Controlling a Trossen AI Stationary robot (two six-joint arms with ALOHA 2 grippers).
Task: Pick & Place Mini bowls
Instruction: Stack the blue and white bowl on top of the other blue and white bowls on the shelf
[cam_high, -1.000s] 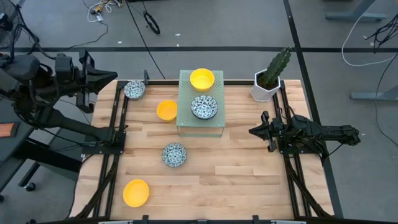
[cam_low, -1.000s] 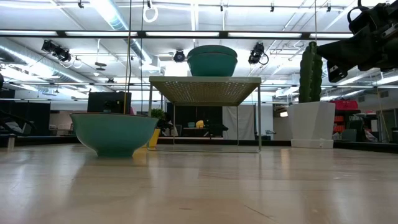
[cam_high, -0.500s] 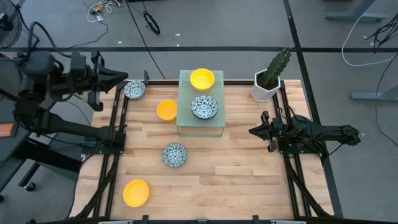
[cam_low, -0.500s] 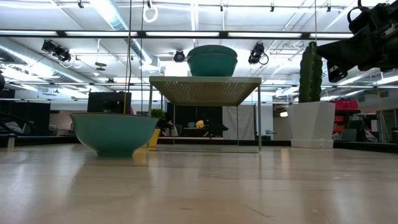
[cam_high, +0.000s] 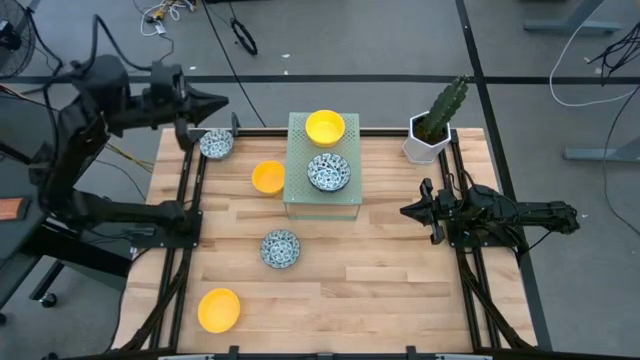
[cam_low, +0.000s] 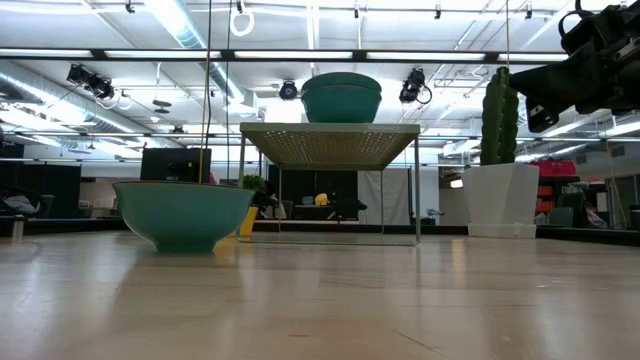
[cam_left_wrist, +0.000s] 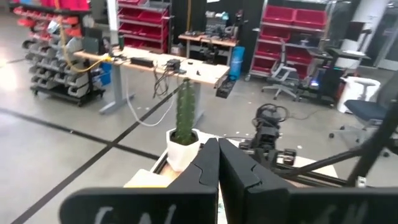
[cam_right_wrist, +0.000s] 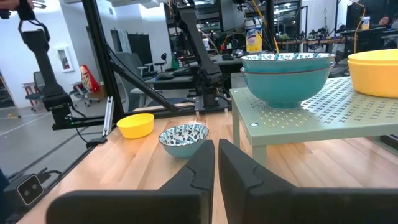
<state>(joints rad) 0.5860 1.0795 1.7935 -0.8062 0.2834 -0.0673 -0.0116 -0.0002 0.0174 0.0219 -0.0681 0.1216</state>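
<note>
The views show at least eight mini bowls, all round, sitting upright with mouths facing up, so none has a long axis. On the green perforated stand (cam_high: 322, 165) a stack of two yellow bowls (cam_high: 325, 127) sits at the far end and a stack of two blue-patterned bowls (cam_high: 328, 172) just nearer. Beside the stand on the bare wood lies another yellow bowl (cam_high: 267, 178). Another patterned bowl (cam_high: 216, 144) rests at the far left corner, one more patterned bowl (cam_high: 280, 248) lies mid-worktop, and one more yellow bowl (cam_high: 218, 310) sits near the front left edge.

Left claw (cam_high: 222, 103) hangs above the far left corner, fingers pressed together and empty. Right claw (cam_high: 405, 211) waits over the right edge, fingers nearly together, holding nothing.

The worktop (cam_high: 380, 280) is pale butcher-block wood framed by black rails. A cactus in a white pot (cam_high: 432, 128) stands at the far right corner. Grey floor with dark seams and loose cables surrounds it.
</note>
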